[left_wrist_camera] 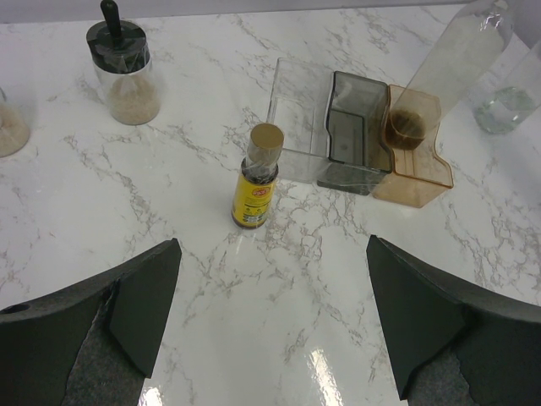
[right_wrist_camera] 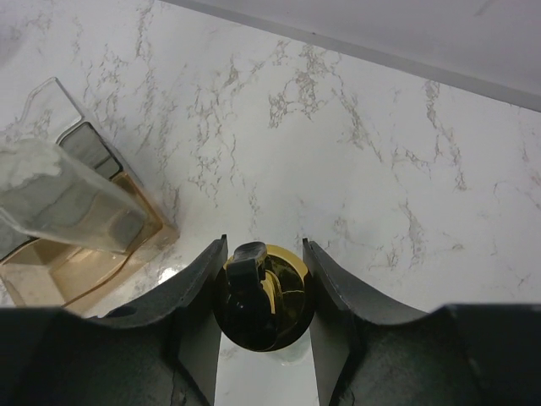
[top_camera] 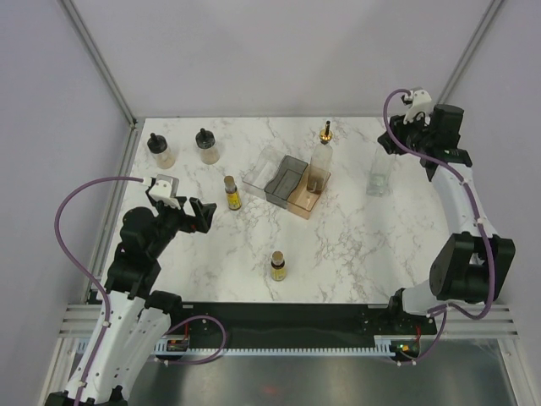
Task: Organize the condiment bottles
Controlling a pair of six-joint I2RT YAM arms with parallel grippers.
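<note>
Seen from overhead, a marble table (top_camera: 355, 245) holds a three-part tray (top_camera: 283, 173) near its middle. One tall bottle (top_camera: 319, 161) stands upright in the tray's peach end, at 3 o'clock. A squat bottle (top_camera: 161, 152) and a second squat bottle (top_camera: 207, 146) stand at 10 o'clock. An amber bottle (top_camera: 232, 193) stands just beside the tray at 9 o'clock, and another amber bottle (top_camera: 279, 266) stands well apart at 6 o'clock. The left gripper (top_camera: 201, 216) hovers at 8 o'clock and the right gripper (top_camera: 389, 145) at 2 o'clock, above a second tall bottle (top_camera: 378, 182). In the left wrist view, the left gripper's fingers (left_wrist_camera: 144, 304) are spread wide with nothing between them. The amber bottle (left_wrist_camera: 258, 182) is straight ahead at 12 o'clock, standing in front of the tray (left_wrist_camera: 338, 127). In the right wrist view, the fingers (right_wrist_camera: 199, 288) are clamped on either side of the second tall bottle's gold top (right_wrist_camera: 262, 296), and the tray (right_wrist_camera: 51, 254) lies at 9 o'clock.
</note>
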